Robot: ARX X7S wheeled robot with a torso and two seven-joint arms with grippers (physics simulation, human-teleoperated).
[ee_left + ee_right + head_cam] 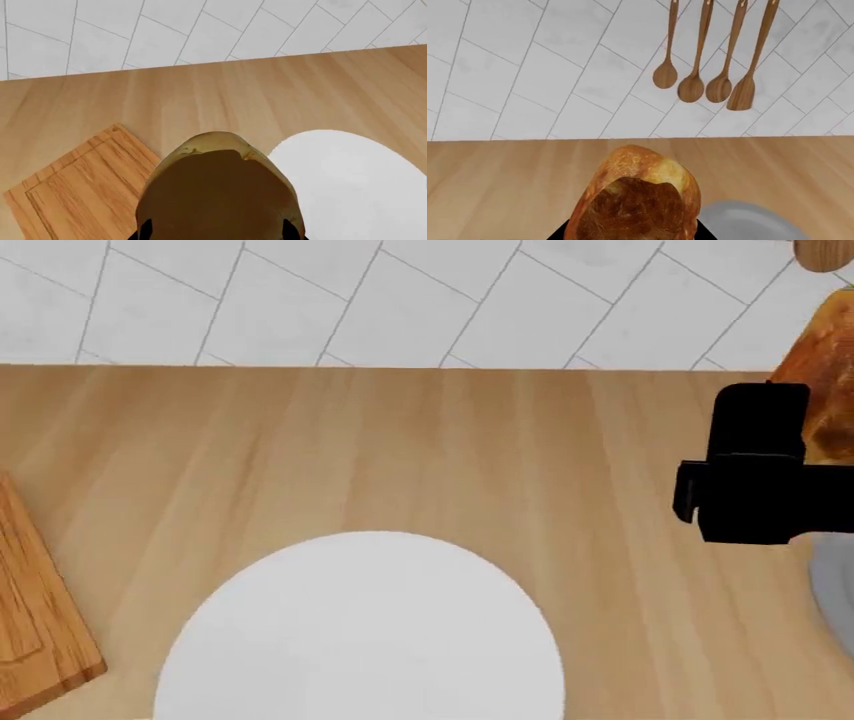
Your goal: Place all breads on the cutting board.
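Two loaves ride clamped, one per claw: left claw (217, 235), right claw (630, 235); hurrying toward the cutting board (80, 190) could shake either loose.

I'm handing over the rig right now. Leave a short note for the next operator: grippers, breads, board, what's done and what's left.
Left gripper: shut on a brown loaf, held above the counter beside the board's corner.
Right gripper: shut on a golden crusty loaf, near the wall at the head view's right.
Board: only an edge shows in the head view, with no bread on the visible part.
Done: both loaves grasped.
Left: set both on the board. Other breads are not in view.
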